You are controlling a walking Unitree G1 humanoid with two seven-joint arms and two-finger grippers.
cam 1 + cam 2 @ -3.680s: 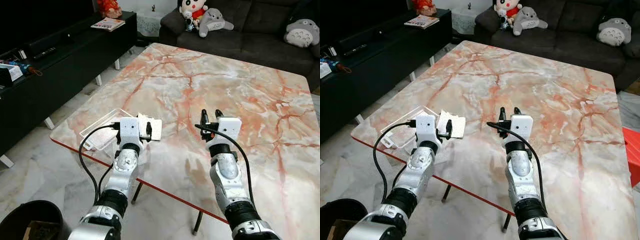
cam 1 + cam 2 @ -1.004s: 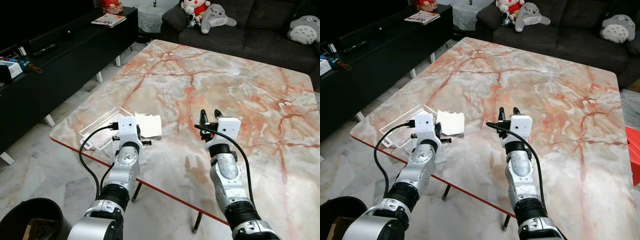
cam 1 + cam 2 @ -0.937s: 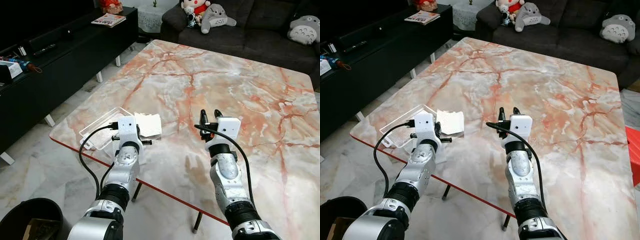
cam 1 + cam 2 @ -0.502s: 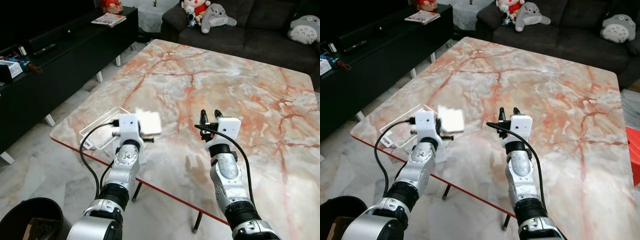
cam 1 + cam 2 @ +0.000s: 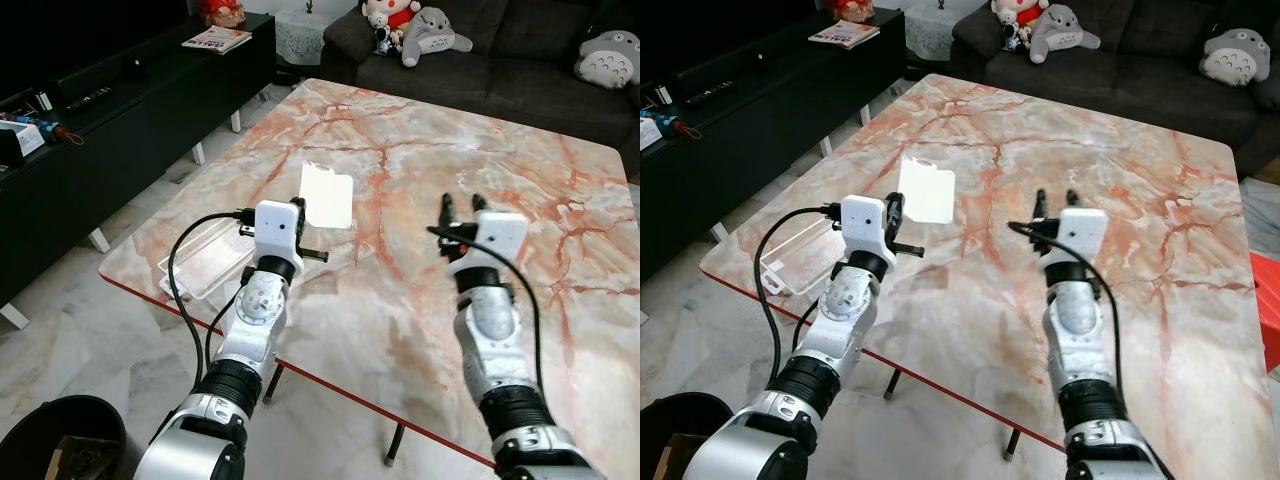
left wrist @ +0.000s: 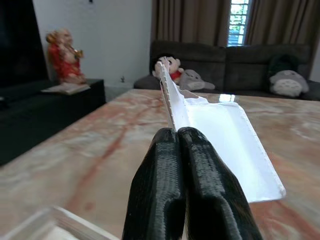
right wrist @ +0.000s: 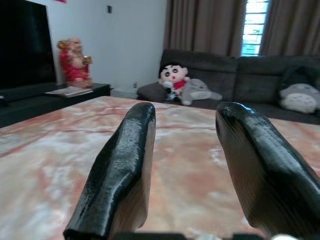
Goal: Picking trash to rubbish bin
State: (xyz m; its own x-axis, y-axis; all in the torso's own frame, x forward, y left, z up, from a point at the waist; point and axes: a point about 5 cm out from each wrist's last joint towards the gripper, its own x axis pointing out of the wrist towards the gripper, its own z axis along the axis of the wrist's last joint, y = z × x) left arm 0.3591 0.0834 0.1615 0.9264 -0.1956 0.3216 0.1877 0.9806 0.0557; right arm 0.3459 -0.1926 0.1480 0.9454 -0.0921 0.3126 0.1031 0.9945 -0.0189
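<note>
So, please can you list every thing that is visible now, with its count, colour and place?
White wrapper: 1, white, held above the table.
Clear tray: 1, transparent, table's near-left corner.
Marble table: 1, pink-white, centre.
Rubbish bin: 1, black, floor, lower left.
Sofa: 1, dark grey, behind the table.
Plush toys: several, on the sofa.
TV cabinet: 1, black, left.
Left gripper: shut on the wrapper.
Right gripper: open, over the table.

The left claw has its two black fingers pressed together on the edge of a white paper wrapper, holding it above the marble tabletop, with a dark sofa and plush toys beyond.
</note>
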